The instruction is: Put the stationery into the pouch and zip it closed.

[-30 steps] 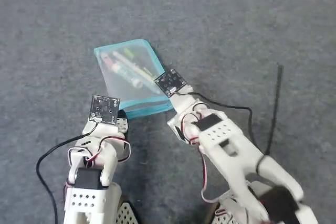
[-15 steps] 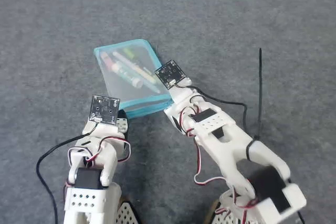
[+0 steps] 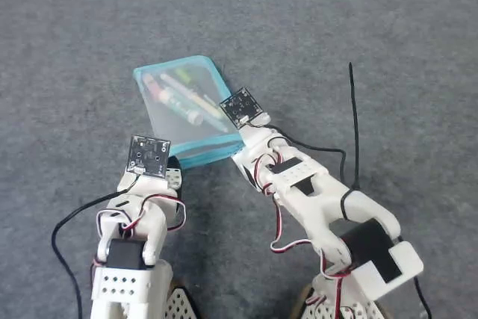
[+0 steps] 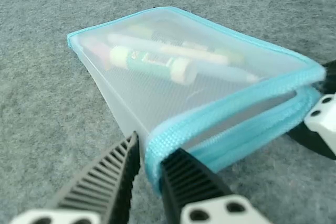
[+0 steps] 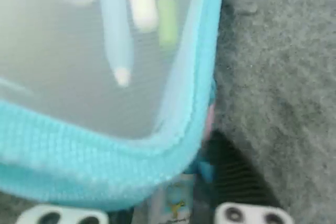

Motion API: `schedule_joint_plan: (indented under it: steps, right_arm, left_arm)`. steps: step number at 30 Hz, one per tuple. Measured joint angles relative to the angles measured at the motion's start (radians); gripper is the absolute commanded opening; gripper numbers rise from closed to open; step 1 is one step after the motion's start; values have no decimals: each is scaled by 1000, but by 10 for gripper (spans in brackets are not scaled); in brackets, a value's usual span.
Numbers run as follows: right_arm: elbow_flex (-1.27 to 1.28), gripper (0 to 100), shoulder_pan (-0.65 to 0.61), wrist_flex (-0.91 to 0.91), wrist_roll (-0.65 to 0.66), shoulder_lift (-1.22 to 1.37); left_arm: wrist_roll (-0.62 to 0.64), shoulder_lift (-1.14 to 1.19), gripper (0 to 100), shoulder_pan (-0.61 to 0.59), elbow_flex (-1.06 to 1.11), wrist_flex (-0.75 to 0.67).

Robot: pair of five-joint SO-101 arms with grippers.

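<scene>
Left gripper (image 4: 152,150): black ribbed jaws drawn narrow, pinching the near corner of the teal zip band.

Translucent flat plastic pouch with teal fabric zip edging (image 3: 187,113): lies on the grey felt table covering (image 3: 388,50), between and just ahead of both arms. Assorted pens and markers (image 3: 179,97) are already inside.

Zip edge: its long axis runs from the left gripper's corner across to the right gripper, so any closing stroke would probably travel along that line, with the left arm anchoring.

Right gripper (image 5: 203,176): set against the opposite end of the zip band; whether it grips anything cannot be told.
</scene>
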Motion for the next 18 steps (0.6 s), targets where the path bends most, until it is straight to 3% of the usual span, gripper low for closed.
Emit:
schedule_joint_plan:
  steps: [7,18]
  right_arm:
    - [0,6,5,68,-2,-25]
    - [0,6,40,617,-2,-486]
  left_arm:
    - [-2,0,12,0,0,0]
    - [0,0,12,0,0,0]
